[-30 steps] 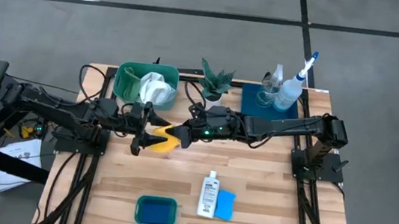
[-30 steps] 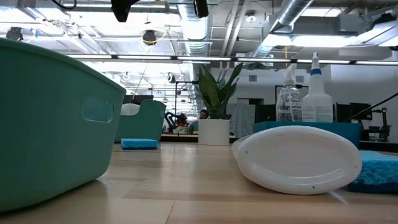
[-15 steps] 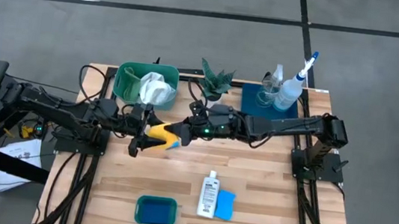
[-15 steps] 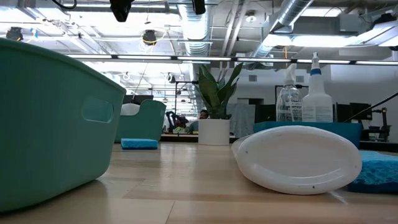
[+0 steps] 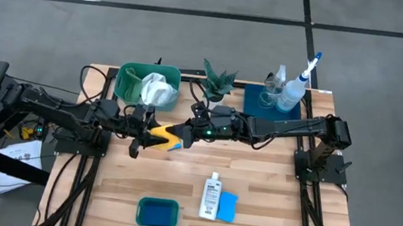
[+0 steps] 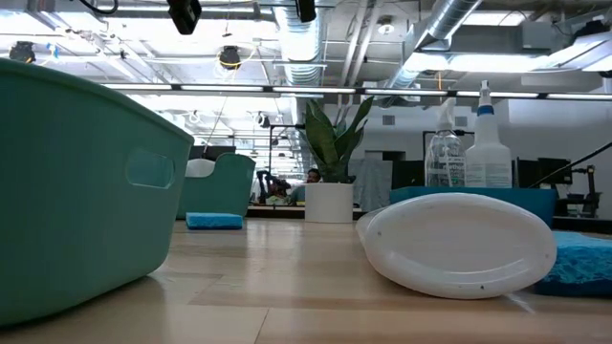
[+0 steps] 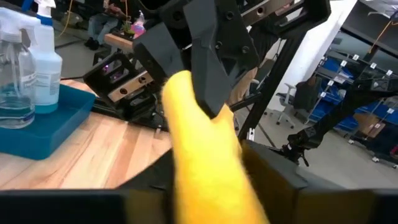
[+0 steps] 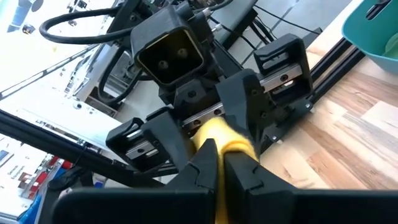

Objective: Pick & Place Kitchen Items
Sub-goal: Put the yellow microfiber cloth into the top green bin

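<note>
A yellow cloth (image 5: 162, 134) hangs above the table's middle between my two grippers. My left gripper (image 5: 151, 132) comes from the table's left and is closing on one end. My right gripper (image 5: 179, 135) comes from the right and is shut on the other end. A white cloth (image 5: 157, 90) lies in the green tub (image 5: 130, 82) at the far left. A white spray bottle with a blue trigger (image 5: 296, 84) and a clear spray bottle (image 5: 274, 87) stand in the dark blue tray (image 5: 252, 102). A small white bottle (image 5: 211, 196) lies beside a blue sponge (image 5: 228, 206) near the front. My left gripper has the yellow cloth's bunched end (image 7: 205, 180) between its two fingers, which come level from the table's left. The cloth is clear of the table and runs across to the other gripper. My right gripper pinches the cloth's other bunched end (image 8: 219, 186) between its two fingers (image 8: 244, 171), coming level from the table's right. The cloth (image 8: 221, 140) bulges out ahead of the fingertips toward the left gripper and is clear of the table.
A small potted plant (image 5: 218, 81) stands at the far edge between tub and tray. A second green tub (image 5: 157, 212) with a blue inside stands at the near edge. A blue sponge (image 6: 215, 221) lies on the wood below the arms. Bare wood lies at the near right.
The yellow cloth, which spread a little wider between the two grippers, is now slightly narrower between them. Both grippers have stayed close together over the table's middle.
</note>
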`<state>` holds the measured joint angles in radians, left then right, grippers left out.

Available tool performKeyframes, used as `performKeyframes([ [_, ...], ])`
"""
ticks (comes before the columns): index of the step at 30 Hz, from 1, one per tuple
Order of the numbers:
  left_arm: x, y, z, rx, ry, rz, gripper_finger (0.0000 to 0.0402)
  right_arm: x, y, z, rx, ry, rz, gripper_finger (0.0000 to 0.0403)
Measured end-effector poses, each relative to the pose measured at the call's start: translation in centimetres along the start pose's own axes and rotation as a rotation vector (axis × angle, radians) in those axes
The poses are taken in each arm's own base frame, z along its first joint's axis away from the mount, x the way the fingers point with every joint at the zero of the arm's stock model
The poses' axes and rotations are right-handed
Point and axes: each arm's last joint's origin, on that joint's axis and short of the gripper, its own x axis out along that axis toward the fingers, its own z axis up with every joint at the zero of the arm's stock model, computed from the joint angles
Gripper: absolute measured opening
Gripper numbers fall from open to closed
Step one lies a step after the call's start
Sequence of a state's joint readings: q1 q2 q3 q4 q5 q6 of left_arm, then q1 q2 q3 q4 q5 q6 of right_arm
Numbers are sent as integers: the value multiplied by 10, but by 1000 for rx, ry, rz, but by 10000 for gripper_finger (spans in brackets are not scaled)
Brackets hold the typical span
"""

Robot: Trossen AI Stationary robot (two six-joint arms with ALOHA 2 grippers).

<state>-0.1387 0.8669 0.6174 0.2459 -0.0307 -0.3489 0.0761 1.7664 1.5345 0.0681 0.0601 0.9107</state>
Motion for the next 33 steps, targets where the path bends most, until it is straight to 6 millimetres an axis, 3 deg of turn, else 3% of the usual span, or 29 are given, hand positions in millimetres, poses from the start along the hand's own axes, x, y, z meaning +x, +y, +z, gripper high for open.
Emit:
performKeyframes([
  [7, 0, 2, -4, -29, 39, 21, 13, 0, -1, -1, -29, 13, 3, 16],
  [12, -1, 2, -6, -56, 71, 31, 6, 1, 1, -5, -39, 25, 8, 61],
  [23, -9, 2, -6, -56, 90, 34, 4, 0, 3, -7, -27, 32, 4, 210],
  [27, -16, 4, -6, -56, 121, 52, 3, 0, 3, -10, -26, 45, -4, 228],
  [33, -33, 4, -5, -54, 154, 73, 3, 0, 4, -12, -28, 52, -4, 222],
])
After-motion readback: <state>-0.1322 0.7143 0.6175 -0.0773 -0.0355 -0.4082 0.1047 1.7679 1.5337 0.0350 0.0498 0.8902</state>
